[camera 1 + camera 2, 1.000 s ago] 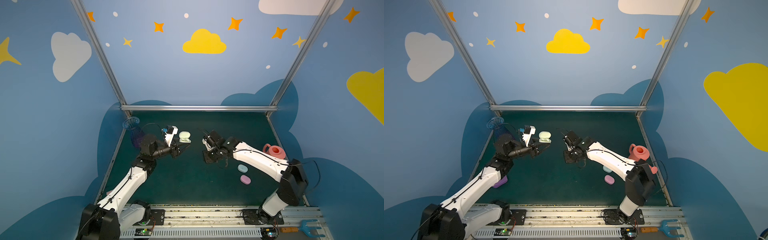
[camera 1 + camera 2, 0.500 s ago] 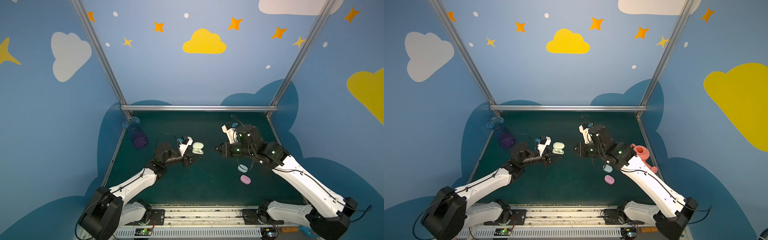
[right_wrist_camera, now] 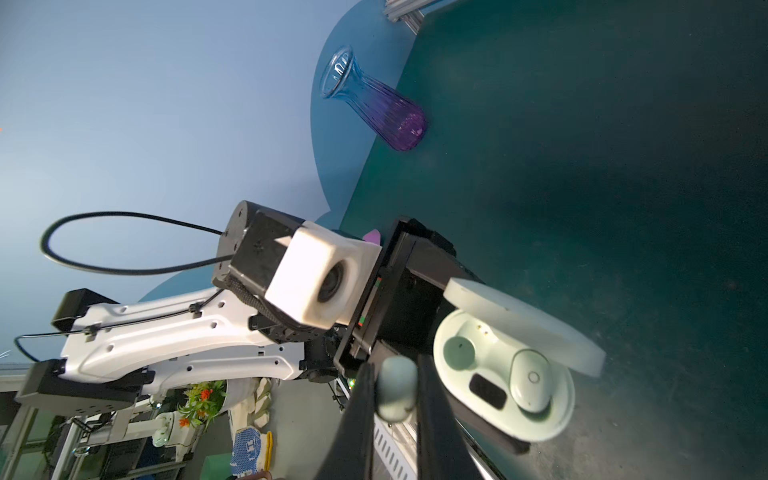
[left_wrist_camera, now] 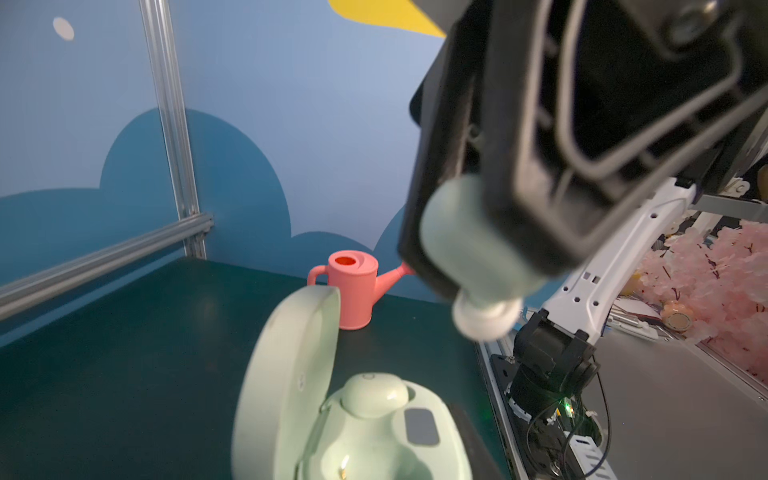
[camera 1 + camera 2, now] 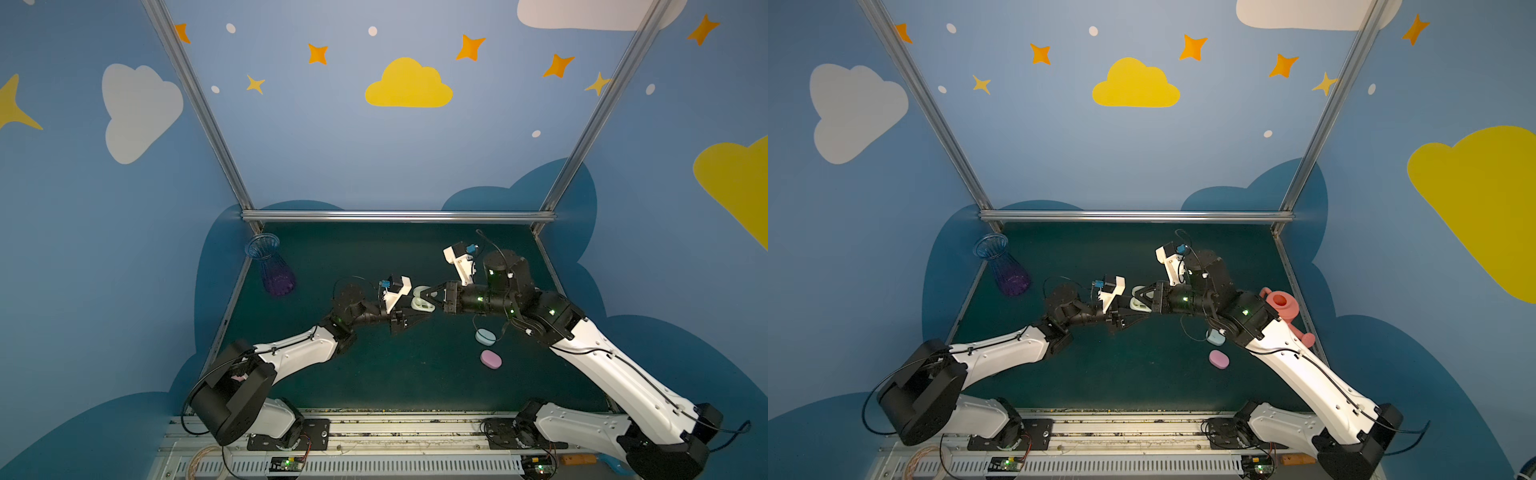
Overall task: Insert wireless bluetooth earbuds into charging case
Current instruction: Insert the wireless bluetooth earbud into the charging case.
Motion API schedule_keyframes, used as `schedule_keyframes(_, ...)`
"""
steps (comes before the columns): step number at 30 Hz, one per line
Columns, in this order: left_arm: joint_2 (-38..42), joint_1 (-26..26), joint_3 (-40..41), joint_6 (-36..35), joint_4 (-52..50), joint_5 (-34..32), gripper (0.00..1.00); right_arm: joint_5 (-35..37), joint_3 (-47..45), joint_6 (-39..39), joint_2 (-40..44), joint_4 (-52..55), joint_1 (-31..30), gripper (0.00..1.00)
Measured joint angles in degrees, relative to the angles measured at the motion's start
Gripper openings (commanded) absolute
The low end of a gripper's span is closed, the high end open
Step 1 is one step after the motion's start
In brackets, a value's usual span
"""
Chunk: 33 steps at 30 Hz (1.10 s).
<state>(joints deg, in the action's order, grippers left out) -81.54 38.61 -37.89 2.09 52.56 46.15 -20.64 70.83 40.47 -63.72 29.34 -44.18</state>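
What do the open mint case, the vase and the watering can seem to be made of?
Probably: mint case, smooth satin plastic, soft highlights; vase, see-through ribbed glass or clear plastic, blue fading to purple; watering can, matte coral plastic, no glare.

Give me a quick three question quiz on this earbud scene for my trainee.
1. True or false: the mint case held by the left gripper has its lid shut.
2. The right gripper pinches: A) an earbud, B) the pink case, C) the vase?
3. How many earbuds already sit in the mint case?
Key: 1 false; 2 A; 3 one.
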Motion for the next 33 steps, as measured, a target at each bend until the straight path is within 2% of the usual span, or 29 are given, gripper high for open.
schedule_keyframes(7,-0.11,1.44,-0.52,0.2,4.15,-0.48,0.04,-0.68,-2.03,1.7,0.39,-2.12,0.0,0.13)
schedule_keyframes(24,1.51,1.97,-0.5,-0.2,4.5,-1.9,0.04,-1.66,-3.61,3.04,0.57,-3.89,0.0,0.13)
schedule_keyframes(33,1.79,1.97,-0.48,-0.42,4.11,-2.1,0.04,-1.66,-3.67,3.43,0.61,-3.89,0.0,0.29)
